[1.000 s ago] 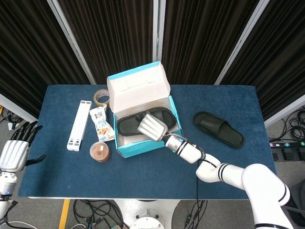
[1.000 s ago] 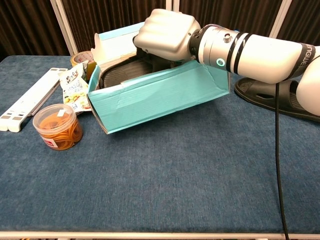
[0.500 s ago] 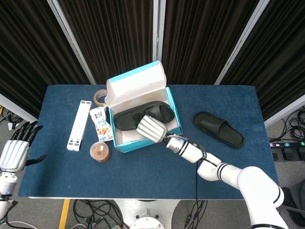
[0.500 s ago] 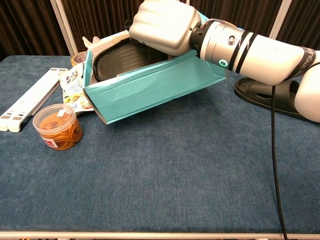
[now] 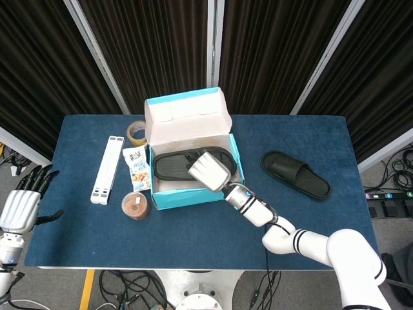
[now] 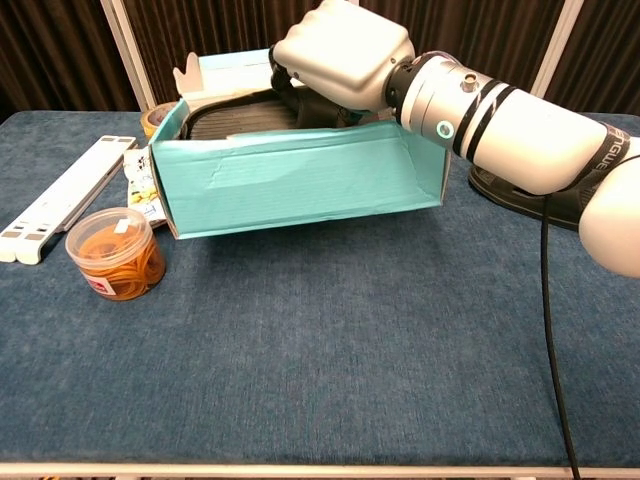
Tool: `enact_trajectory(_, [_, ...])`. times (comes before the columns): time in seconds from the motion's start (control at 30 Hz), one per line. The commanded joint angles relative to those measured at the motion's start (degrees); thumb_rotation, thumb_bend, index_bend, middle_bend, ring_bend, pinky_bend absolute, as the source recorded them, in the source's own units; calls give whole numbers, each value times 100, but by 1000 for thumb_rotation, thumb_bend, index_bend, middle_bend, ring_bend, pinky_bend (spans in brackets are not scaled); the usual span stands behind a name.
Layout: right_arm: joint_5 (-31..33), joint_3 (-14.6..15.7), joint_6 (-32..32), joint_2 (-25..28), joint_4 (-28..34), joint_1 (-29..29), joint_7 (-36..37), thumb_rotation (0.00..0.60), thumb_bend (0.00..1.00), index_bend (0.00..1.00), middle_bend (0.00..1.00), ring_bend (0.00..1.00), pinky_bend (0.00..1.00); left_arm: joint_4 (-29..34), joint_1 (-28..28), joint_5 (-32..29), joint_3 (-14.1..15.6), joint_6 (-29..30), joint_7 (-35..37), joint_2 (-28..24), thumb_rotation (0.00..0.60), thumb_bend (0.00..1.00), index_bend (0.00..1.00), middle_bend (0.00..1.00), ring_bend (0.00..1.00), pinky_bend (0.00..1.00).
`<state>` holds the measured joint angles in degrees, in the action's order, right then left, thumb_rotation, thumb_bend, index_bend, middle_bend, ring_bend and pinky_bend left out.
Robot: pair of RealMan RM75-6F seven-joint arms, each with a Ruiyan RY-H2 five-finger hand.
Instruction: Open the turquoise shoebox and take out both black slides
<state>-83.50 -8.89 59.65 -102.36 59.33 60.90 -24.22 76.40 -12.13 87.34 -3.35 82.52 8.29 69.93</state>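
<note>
The turquoise shoebox [image 5: 193,194] [image 6: 295,185] stands mid-table with its lid [image 5: 187,116] up at the back. One black slide [image 5: 169,166] [image 6: 235,115] lies inside. My right hand [image 5: 210,171] [image 6: 345,55] reaches over the front wall into the box, and its fingers curl around that slide; the palm hides the exact hold. The box looks slightly raised at its right end. A second black slide [image 5: 295,174] [image 6: 500,188] lies on the table to the right, partly behind my right forearm in the chest view. Off the table's left edge, my left hand [image 5: 19,206] hangs with fingers spread and nothing in it.
Left of the box lie a snack packet [image 5: 137,169] [image 6: 140,185], a jar of rubber bands [image 5: 135,205] [image 6: 115,252], a white folding stand [image 5: 106,169] [image 6: 60,195] and a tape roll [image 5: 136,132]. Blue cloth covers the table [image 5: 193,239]. Dark curtains hang behind.
The box has swung round from a skewed tilt to sit nearly square, turned by my right hand, which turned too but hardly changed place. The left hand stayed still.
</note>
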Motion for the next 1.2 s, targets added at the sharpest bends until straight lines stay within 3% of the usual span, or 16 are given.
enact_trajectory(0.03, [312, -192, -263, 62, 235, -91, -93, 600, 327, 686, 607, 548, 675, 12, 1, 1, 0, 3, -12, -5, 600, 100, 125, 53, 0, 176])
enact_trajectory(0.27, [680, -421, -362, -138, 223, -237, 599, 600, 331, 686, 608, 548, 675, 14, -2, -16, 5, -26, -6, 3, 600, 100, 125, 53, 0, 176])
enact_trajectory(0.63, [512, -554, -20, -549, -299, -398, 2164, 600, 345, 686, 610, 551, 676, -24, -6, -29, 10, -53, 45, 22, 600, 100, 125, 53, 0, 176])
enact_trajectory(0.83, [632, -535, -313, -481, -247, -444, 2316, 600, 353, 687, 611, 552, 677, -17, -6, -13, 17, -45, 48, 26, 600, 100, 125, 53, 0, 176])
enact_trajectory(1.03, [1214, -681, -950, -267, 141, -498, 2220, 600, 355, 697, 621, 567, 689, -22, -6, -16, 20, -49, 44, 36, 600, 100, 125, 53, 0, 176])
enact_trajectory(1.2, [1504, -774, -1046, -181, 367, -575, 2103, 600, 358, 701, 624, 571, 692, -53, -6, -30, 28, -76, 56, 53, 600, 99, 125, 53, 0, 176])
